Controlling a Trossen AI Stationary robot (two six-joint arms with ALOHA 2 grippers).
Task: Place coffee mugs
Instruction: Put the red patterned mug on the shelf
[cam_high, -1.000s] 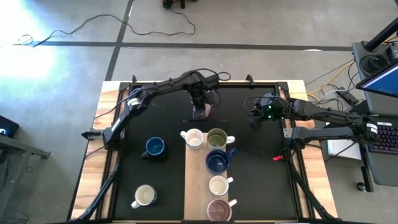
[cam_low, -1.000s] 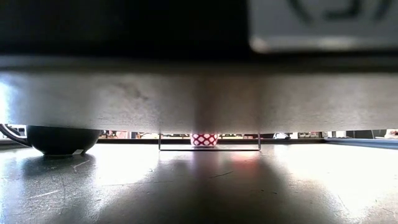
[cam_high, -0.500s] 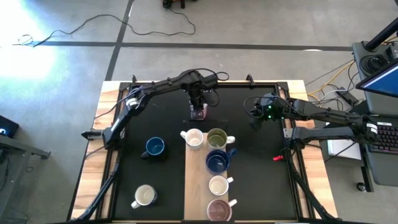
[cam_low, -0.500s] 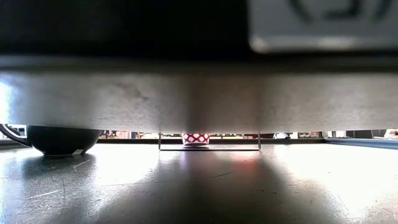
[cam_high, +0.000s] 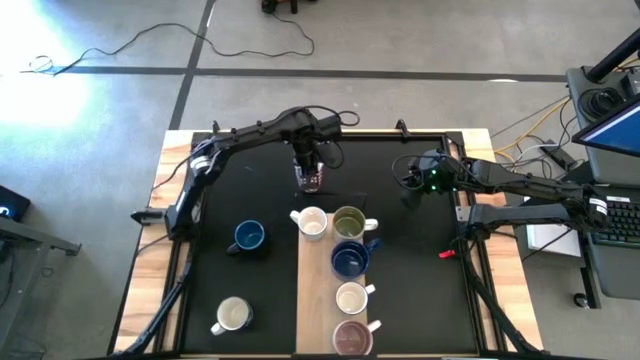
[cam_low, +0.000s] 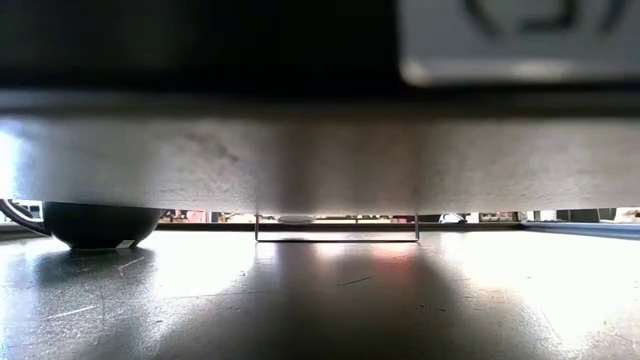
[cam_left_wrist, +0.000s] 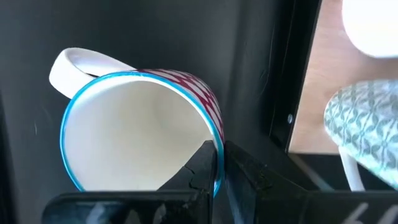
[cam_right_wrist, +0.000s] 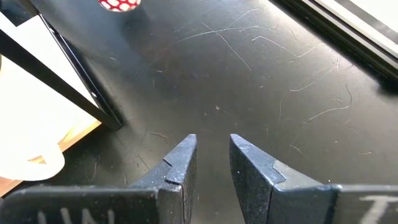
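On a grey concrete floor crossed by dark seams and a loose cable stands the tabletop (cam_high: 410, 300): black mat, pale wood border, dark frame rails.

- Wooden board (cam_high: 322, 300): light strip running down the mat's middle.
- Pink-patterned mug (cam_left_wrist: 140, 130): white inside, blue rim, white handle, red-and-white pattern outside. Held tilted above the mat near the far edge, just beyond the board's far end.
- Left end effector (cam_high: 309, 178): closed onto the pink-patterned mug's rim, one finger inside the wall and one outside.
- Right end effector (cam_right_wrist: 210, 163): over bare mat on the right side, fingers slightly parted, holding nothing.
- On or touching the board: cream mug (cam_high: 312, 222) at the far end, olive green mug (cam_high: 349, 221) beside it, dark blue mug (cam_high: 350, 259), small white mug (cam_high: 351, 297), mug with maroon-pink inside (cam_high: 351, 337) nearest.
- On the mat left of the board: second dark blue mug (cam_high: 249, 237); white mug (cam_high: 233, 314) nearer.
- Right of the tabletop: desk with laptop and keyboard.
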